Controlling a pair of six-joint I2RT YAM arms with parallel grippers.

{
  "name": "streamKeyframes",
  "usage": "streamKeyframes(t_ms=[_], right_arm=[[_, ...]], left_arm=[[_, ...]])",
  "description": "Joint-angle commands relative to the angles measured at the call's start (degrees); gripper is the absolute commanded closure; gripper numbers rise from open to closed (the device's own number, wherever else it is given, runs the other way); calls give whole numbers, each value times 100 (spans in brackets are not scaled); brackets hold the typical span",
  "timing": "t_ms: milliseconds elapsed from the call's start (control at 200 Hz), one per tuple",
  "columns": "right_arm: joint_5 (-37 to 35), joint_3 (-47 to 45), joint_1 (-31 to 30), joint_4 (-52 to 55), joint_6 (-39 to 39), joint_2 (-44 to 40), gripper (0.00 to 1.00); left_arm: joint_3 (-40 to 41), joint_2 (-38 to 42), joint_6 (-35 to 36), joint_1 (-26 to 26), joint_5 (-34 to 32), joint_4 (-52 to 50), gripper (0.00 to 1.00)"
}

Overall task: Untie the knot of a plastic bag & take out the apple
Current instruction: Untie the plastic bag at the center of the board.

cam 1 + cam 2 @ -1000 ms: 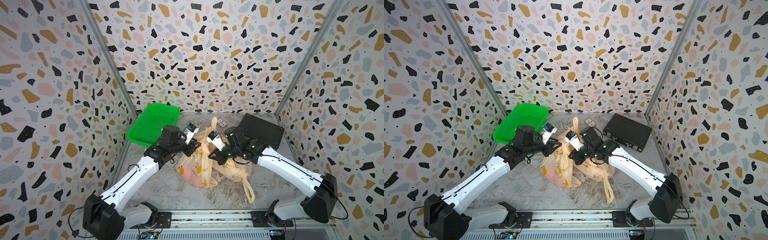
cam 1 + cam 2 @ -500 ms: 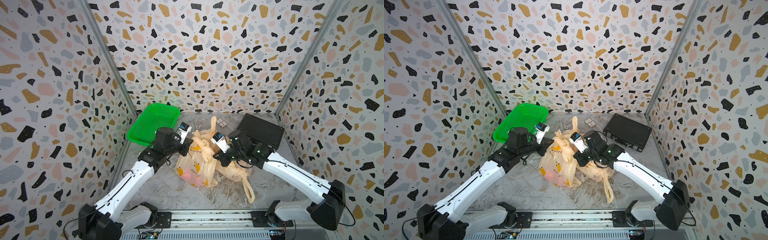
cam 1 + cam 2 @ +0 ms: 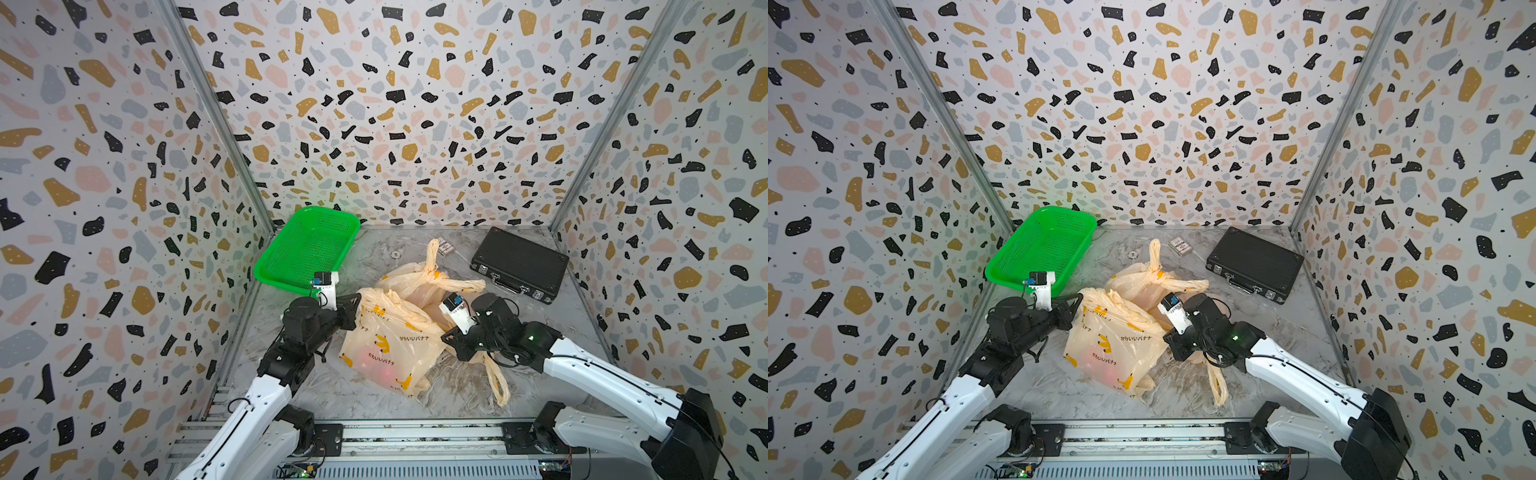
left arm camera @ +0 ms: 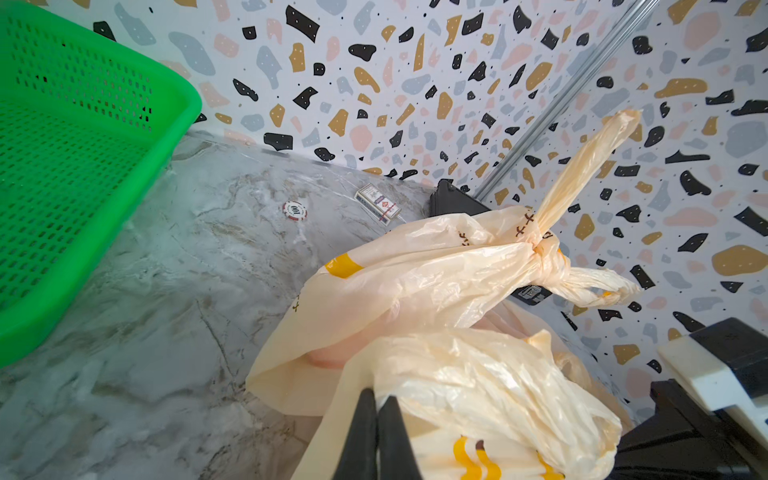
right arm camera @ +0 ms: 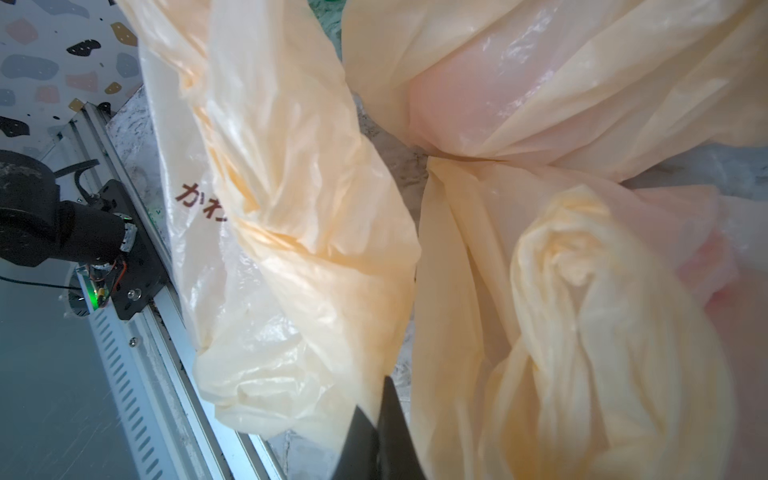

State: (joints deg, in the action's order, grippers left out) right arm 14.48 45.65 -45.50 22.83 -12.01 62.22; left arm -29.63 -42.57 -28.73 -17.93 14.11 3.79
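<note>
Pale-orange translucent film with yellow banana print: the plastic bag (image 3: pixel 390 345) sits mid-way across the marble table (image 3: pixel 332 395), stretched between both arms. The reddish apple (image 3: pixel 383 375) is a blur low inside. Left gripper (image 4: pixel 378 401) and right gripper (image 5: pixel 380 395) are both clamped on its top edge.

light: bright, even | shadows: soft | top views: edge-warped | right wrist: near plastic blurred

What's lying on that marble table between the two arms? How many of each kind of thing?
Pale yellow plastic bags: 3
Green mesh plastic basket: 1
Black hard carrying case: 1
Small box of playing cards: 1
Red-and-white poker chip: 1
Total: 7
</note>
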Motion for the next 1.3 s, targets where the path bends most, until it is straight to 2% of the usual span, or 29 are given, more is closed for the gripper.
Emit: streamKeyframes(t_ms=[0,140,185,240,400,556,676,866,1051,1186,1296], right_arm=[[228,336,6,962,-5,-102,84],[297,1535,12,1562,88,-18,36],[350,1957,10,1767,87,166,30],[442,2427,10,1937,55,429,28],[252,3050,8,1803,141,958,32],[172,3311,-2,1740,409,1479,46],[-159,3430,-103,1779,631,1520,55],[-685,3351,-470,1834,940,1113,50],[-716,3504,-924,1993,1135,1338,50],[-916,3320,-1005,1554,1233,1628,51],[-1564,3066,-1014,1074,1463,1756,51]], left_arm=[[-87,135,-393,156,-225,880,100],[-151,228,-291,159,-17,741,100],[-215,250,-237,159,16,625,100],[-311,251,-187,158,88,508,100],[-585,263,-74,159,196,182,100],[-562,352,-132,149,138,208,100],[-568,339,-211,134,101,261,100],[-644,176,-212,62,48,247,100],[-702,55,-176,-1,18,190,100],[-709,57,-194,-36,12,190,100],[-756,54,-176,-54,42,126,100]])
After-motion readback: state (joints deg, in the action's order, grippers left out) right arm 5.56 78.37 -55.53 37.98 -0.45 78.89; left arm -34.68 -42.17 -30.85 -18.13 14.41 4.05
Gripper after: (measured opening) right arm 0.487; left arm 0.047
